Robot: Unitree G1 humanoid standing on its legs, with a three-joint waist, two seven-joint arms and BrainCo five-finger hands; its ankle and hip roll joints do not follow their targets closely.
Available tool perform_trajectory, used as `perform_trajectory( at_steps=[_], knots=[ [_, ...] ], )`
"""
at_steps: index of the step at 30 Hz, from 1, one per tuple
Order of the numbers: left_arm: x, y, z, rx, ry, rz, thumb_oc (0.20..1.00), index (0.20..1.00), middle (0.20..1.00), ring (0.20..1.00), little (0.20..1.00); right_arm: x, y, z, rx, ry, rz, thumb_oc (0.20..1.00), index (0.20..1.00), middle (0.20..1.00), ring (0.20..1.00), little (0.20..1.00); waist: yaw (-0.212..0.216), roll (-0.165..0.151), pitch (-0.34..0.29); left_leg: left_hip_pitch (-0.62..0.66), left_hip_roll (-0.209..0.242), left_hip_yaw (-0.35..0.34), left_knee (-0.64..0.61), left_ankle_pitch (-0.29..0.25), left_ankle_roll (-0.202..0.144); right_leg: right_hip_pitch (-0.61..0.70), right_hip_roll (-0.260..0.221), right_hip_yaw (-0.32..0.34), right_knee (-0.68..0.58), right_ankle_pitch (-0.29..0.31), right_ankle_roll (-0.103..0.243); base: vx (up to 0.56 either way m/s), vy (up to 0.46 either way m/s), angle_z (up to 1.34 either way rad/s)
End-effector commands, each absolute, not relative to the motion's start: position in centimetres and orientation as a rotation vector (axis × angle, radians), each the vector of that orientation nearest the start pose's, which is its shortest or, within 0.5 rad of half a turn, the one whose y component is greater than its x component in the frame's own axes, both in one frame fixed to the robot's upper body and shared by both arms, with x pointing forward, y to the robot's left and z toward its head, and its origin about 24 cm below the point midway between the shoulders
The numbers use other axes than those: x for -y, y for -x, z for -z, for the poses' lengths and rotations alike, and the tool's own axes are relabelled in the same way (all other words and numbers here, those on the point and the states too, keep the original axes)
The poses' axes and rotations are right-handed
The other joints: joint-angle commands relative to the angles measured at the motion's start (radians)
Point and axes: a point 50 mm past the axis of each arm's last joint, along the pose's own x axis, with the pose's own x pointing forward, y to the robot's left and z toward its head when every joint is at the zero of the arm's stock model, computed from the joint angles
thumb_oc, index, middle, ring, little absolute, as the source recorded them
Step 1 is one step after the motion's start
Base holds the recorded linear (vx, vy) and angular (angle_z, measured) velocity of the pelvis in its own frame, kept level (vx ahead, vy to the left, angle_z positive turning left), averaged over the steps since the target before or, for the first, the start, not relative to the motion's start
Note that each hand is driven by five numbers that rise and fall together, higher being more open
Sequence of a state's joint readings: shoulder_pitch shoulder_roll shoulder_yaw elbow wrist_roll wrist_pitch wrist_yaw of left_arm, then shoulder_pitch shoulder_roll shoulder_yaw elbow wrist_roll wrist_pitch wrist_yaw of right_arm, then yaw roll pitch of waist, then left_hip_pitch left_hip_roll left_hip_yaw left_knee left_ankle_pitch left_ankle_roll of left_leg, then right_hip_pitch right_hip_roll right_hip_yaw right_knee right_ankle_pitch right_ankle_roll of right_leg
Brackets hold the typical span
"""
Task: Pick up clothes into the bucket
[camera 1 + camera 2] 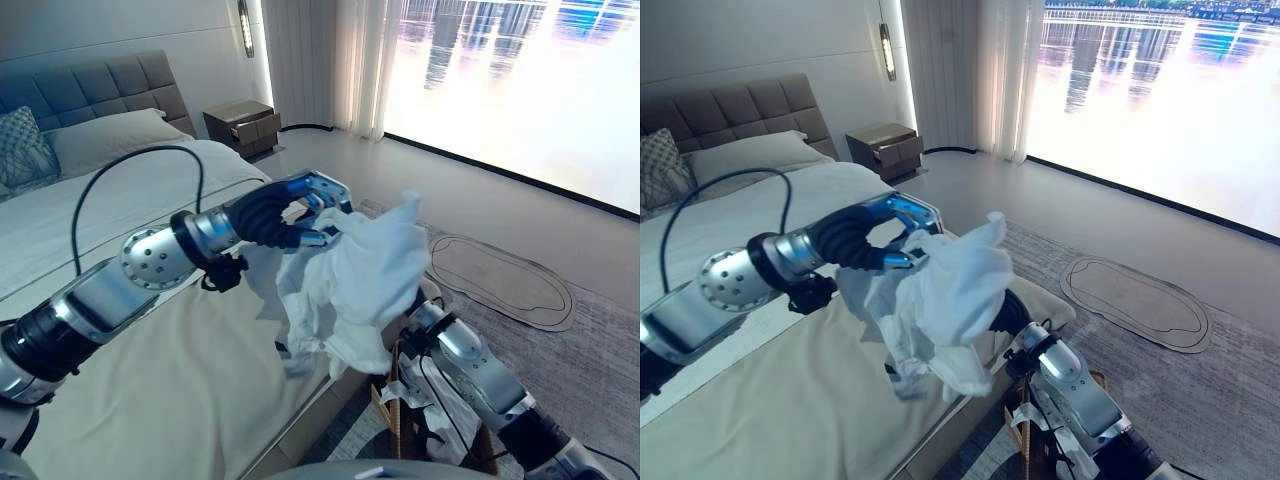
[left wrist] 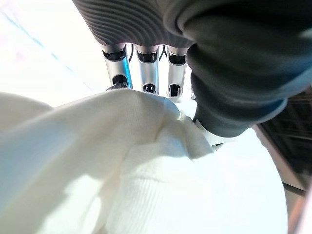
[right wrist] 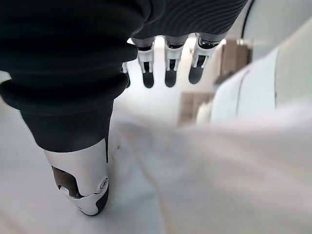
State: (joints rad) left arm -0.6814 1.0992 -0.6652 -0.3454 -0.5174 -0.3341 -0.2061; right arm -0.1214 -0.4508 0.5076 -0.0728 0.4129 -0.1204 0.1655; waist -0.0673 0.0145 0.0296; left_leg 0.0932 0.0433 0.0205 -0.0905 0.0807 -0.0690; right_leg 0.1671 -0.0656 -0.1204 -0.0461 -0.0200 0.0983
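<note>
White garment (image 1: pixel 365 285) in raised left hand (image 1: pixel 285 212)

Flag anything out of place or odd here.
A white garment hangs bunched in the air beside the bed, held up by the left hand. More white cloth lies below, by the right arm. Nothing looks damaged or spilled.

No text, label, brand, number or sign can be read anywhere in these views. The white garment (image 1: pixel 355 285), the bed (image 1: pixel 150 400) and the nightstand (image 1: pixel 243 126) carry no legible print.
</note>
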Motion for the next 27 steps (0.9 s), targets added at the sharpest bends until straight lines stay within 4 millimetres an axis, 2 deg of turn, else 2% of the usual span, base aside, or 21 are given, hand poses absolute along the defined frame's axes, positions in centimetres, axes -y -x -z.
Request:
perform_trajectory(
  at_steps=[1,6,8,14,15,16,17,22,24,25,27],
  knots=[
    [-10.9,-25.3,-26.1,0.774,-0.576,1.003,0.200,0.200,0.200,0.200,0.200,7.4,-24.7,-10.9,0.227,-0.109,-0.854,1.000,1.000,1.000,1.000,1.000,-0.002,-0.035,0.008,0.050,-0.018,0.049,0.018,-0.063,0.009,-0.051,0.007,0.005,0.013,0.029,0.017,0.00,0.000,0.00],
    [-9.9,-25.8,-25.9,0.760,-0.588,1.032,0.200,0.200,0.200,0.200,0.200,5.6,-24.3,-12.3,0.222,-0.222,-0.997,1.000,1.000,1.000,1.000,1.000,0.001,-0.038,0.016,0.049,-0.014,0.053,0.017,-0.059,0.006,-0.050,0.011,0.004,0.006,0.031,0.015,-0.01,-0.011,0.00],
    [-10.2,-26.2,-25.3,0.722,-0.590,1.023,0.200,0.200,0.200,0.200,0.200,5.0,-24.2,-13.8,0.241,-0.246,-1.081,1.000,1.000,1.000,1.000,1.000,0.004,-0.042,0.019,0.047,-0.010,0.055,0.017,-0.056,0.004,-0.051,0.014,0.005,-0.001,0.035,0.012,-0.02,-0.032,0.00],
    [-11.0,-27.0,-24.1,0.665,-0.579,0.973,0.200,0.200,0.200,0.200,0.200,4.4,-23.7,-16.0,0.281,-0.303,-1.179,1.000,1.000,1.000,1.000,1.000,0.008,-0.050,0.030,0.044,-0.004,0.060,0.019,-0.050,0.000,-0.050,0.020,0.007,-0.002,0.038,0.009,-0.01,-0.030,-0.01],
    [-11.2,-27.1,-24.0,0.660,-0.578,0.961,0.200,0.200,0.200,0.200,0.200,4.3,-23.7,-16.2,0.285,-0.311,-1.186,0.752,0.752,0.752,0.752,0.752,0.008,-0.051,0.030,0.045,-0.003,0.060,0.018,-0.050,-0.001,-0.049,0.021,0.007,-0.004,0.037,0.009,0.00,0.000,0.00],
    [-11.5,-27.2,-23.7,0.652,-0.574,0.942,0.200,0.200,0.200,0.200,0.200,4.4,-23.6,-16.3,0.291,-0.320,-1.185,0.542,0.542,0.542,0.542,0.542,0.009,-0.051,0.031,0.047,-0.003,0.061,0.019,-0.051,-0.001,-0.045,0.022,0.006,-0.006,0.037,0.009,0.00,0.000,0.00],
    [-12.0,-27.5,-23.4,0.639,-0.571,0.912,0.200,0.200,0.200,0.200,0.200,4.6,-23.6,-16.6,0.306,-0.323,-1.183,0.200,0.200,0.200,0.200,0.200,0.009,-0.051,0.032,0.049,-0.002,0.062,0.020,-0.051,-0.002,-0.044,0.022,0.005,-0.006,0.036,0.009,0.00,0.000,0.00],
    [-13.9,-27.8,-22.4,0.609,-0.562,0.810,0.200,0.200,0.200,0.200,0.200,5.4,-23.3,-16.8,0.342,-0.323,-1.154,0.200,0.200,0.200,0.200,0.200,0.008,-0.048,0.032,0.056,0.001,0.066,0.019,-0.054,-0.004,-0.035,0.024,0.000,-0.011,0.031,0.008,0.00,0.000,0.00],
    [-15.2,-28.0,-21.5,0.591,-0.540,0.729,0.200,0.200,0.200,0.200,0.200,6.3,-23.4,-16.3,0.342,-0.333,-1.101,0.200,0.200,0.200,0.200,0.200,0.009,-0.049,0.034,0.056,0.002,0.064,0.019,-0.055,-0.005,-0.033,0.026,-0.002,-0.010,0.028,0.007,0.00,0.000,0.00],
    [-15.2,-28.0,-21.4,0.590,-0.540,0.728,0.200,0.200,0.200,0.200,0.200,6.3,-23.4,-16.3,0.340,-0.332,-1.102,0.200,0.200,0.200,0.200,0.200,0.008,-0.048,0.033,0.056,0.002,0.064,0.019,-0.055,-0.005,-0.033,0.026,-0.003,-0.010,0.028,0.007,0.00,0.000,0.00],
    [-16.9,-27.9,-20.4,0.569,-0.503,0.628,0.200,0.200,0.200,0.200,0.200,7.3,-23.4,-15.5,0.334,-0.343,-1.035,0.200,0.200,0.200,0.200,0.200,0.011,-0.049,0.034,0.056,0.002,0.064,0.020,-0.056,-0.005,-0.032,0.026,-0.006,-0.013,0.026,0.006,0.00,0.000,0.00]
  ],
)
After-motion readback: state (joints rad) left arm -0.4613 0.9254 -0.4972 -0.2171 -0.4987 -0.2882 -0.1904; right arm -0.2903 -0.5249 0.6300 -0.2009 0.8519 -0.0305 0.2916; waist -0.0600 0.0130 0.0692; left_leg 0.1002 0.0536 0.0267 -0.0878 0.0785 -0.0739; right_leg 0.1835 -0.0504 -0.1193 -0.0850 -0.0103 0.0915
